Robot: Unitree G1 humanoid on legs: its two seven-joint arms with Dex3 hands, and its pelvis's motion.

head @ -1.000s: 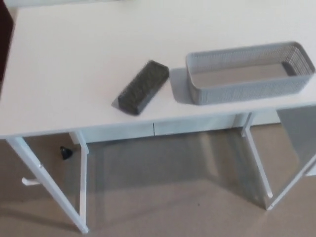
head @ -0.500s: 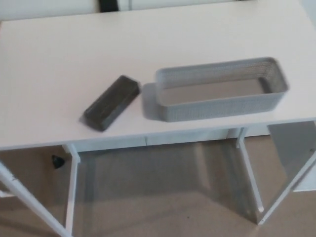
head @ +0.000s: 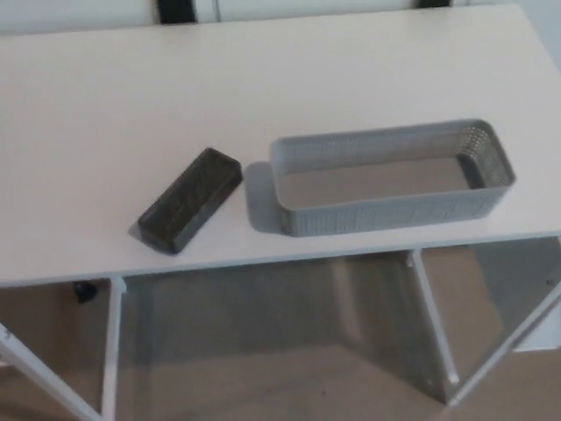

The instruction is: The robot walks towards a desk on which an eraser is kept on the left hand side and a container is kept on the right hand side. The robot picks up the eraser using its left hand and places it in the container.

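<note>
Eraser (head: 190, 199) on desk (head: 105, 105), beside container (head: 391, 176)

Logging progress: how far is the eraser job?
Done: part of the walk up to the desk, still under way. In hand: nothing; neither hand shows. Left: everything else. The eraser lies flat on the desk, left of the container, which looks empty.

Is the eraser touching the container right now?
Apart. The head view shows a strip of white desk between the eraser and the container, its near end wall left of centre.
</note>
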